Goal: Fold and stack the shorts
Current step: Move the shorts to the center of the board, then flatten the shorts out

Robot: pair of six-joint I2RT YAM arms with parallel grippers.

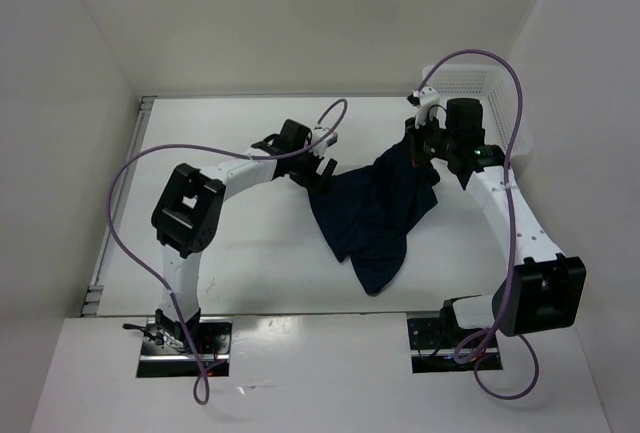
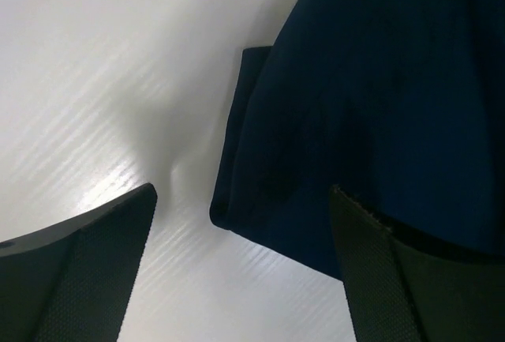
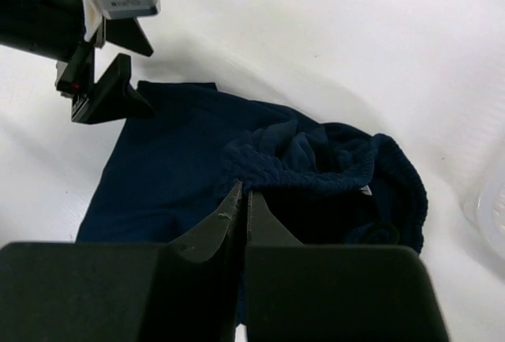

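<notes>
The shorts (image 1: 375, 218) lie on the white table (image 1: 230, 273), right of the middle, between the 2 arms. They are not folded. The dark navy fabric is spread in a loose, crumpled shape, with 1 end pointing to the near edge and the upper part drawn up toward the right arm.

The right gripper (image 3: 241, 200) has its jaws pressed together on a bunched, ribbed part of the shorts, which looks like the waistband. From the wrist view the fabric rises in folds to the fingertips, so this end is lifted well above the table.

The left gripper (image 1: 318, 168) is at the far left corner of the shorts. Its jaws stand wide apart. In its wrist view 1 finger (image 2: 87, 271) is over the bare table, and the other finger (image 2: 394, 279) is at the fabric. A hemmed edge of the shorts lies between them, flat on the table. I cannot tell if this finger touches the cloth.

A white mesh basket (image 1: 470, 83) stands in the far right corner, behind the right gripper and apart from the shorts.
</notes>
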